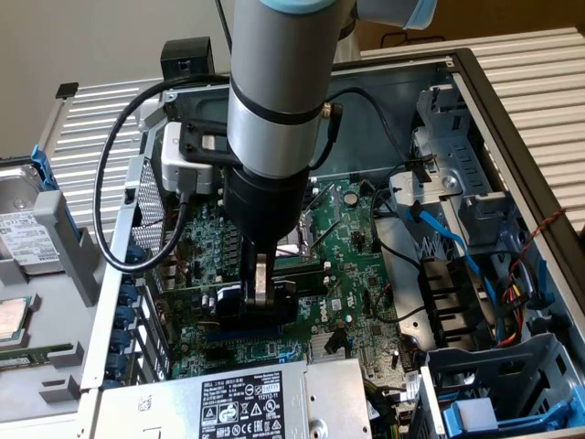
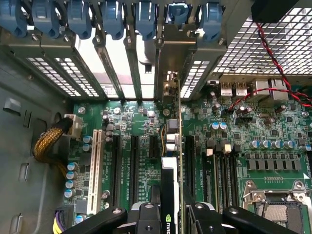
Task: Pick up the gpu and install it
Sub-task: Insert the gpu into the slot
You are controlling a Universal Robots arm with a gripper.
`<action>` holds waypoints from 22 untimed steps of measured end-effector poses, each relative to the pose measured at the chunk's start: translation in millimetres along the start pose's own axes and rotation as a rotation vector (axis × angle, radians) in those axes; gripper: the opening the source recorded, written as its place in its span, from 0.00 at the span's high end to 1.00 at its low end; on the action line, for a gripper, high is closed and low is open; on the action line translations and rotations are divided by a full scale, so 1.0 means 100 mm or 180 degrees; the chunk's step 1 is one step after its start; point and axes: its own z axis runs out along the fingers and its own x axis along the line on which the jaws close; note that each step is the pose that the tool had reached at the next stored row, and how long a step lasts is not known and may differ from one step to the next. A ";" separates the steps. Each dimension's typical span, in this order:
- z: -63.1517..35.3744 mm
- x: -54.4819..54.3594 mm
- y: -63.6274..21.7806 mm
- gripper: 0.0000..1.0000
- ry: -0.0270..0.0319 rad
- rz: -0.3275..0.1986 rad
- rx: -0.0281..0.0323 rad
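You are looking into the open grey metal computer case (image 1: 475, 82), with the large green motherboard (image 1: 352, 242) on its floor as your landmark. The silver power supply box with a black label (image 1: 242, 402) sits at the motherboard's near edge in the exterior view. The silver and black robot arm (image 1: 279, 101) stands directly above the motherboard. Its tool (image 2: 168, 214) is closed on the gpu, a short green card with a black shroud and silver end bracket (image 2: 170, 146). The gpu stands on edge over the motherboard's black expansion slots (image 2: 132, 165), its bracket reaching the case's rear slot openings beneath the blue plastic retention clips (image 2: 146, 17).
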 end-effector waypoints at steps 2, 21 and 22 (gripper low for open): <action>0.000 0.00 0.000 0.73 0.0000 0.0000 0.0000; 0.012 0.00 0.015 0.73 0.0000 0.0000 0.0007; 0.012 0.00 0.015 0.73 0.0000 0.0000 0.0007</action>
